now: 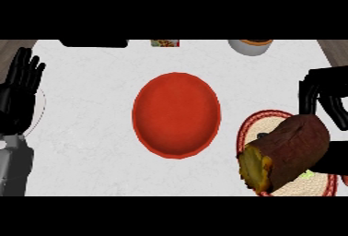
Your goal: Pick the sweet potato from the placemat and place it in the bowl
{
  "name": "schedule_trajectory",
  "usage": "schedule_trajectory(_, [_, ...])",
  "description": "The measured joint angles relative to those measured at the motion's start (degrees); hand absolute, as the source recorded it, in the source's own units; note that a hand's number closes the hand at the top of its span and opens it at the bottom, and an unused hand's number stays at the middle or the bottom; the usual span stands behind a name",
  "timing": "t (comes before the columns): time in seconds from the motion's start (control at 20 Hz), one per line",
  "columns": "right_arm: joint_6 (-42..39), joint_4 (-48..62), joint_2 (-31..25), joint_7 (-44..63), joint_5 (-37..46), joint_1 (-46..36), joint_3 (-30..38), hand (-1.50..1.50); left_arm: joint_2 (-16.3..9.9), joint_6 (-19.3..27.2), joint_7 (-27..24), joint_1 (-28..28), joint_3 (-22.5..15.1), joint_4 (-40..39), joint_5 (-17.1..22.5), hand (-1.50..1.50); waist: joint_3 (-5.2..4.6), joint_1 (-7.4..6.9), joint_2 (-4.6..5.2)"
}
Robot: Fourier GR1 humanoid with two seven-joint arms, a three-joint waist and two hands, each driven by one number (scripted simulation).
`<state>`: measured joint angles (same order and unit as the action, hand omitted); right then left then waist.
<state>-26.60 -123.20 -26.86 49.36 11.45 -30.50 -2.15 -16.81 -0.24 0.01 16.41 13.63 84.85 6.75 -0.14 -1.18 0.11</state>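
Observation:
The sweet potato [289,152], dark brown with a yellow cut end, shows large over the woven red-rimmed placemat [255,124] at the lower right. My right hand [325,94] comes in from the right edge, its fingers curled down onto the potato's far side, and another black part of the hand shows at the potato's right. The red bowl [176,115] stands in the middle of the counter, left of the placemat, with nothing in it. At the left edge my left hand [17,97] rests open with its fingers up.
Along the far edge stand a white cup with orange contents [250,46], a small patterned box [165,43] and a black object [95,43]. White counter lies between the bowl and my left hand.

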Motion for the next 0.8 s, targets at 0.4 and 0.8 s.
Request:
schedule_trajectory(0.4, [5.9, 15.8, 11.9, 0.2, 11.8, -8.0, -14.0, 1.50, -0.4, -1.0, -0.6, -1.0, 0.7, 0.0, 0.7, 0.00, 0.06, 0.09, 0.03])
schedule_trajectory(0.8, [14.5, 33.1, 19.1, -6.2, 24.8, -8.0, -21.3, 1.50, 0.4, 0.1, -1.1, -0.1, 0.3, -1.1, -0.4, 0.00, 0.11, 0.46, 0.05])
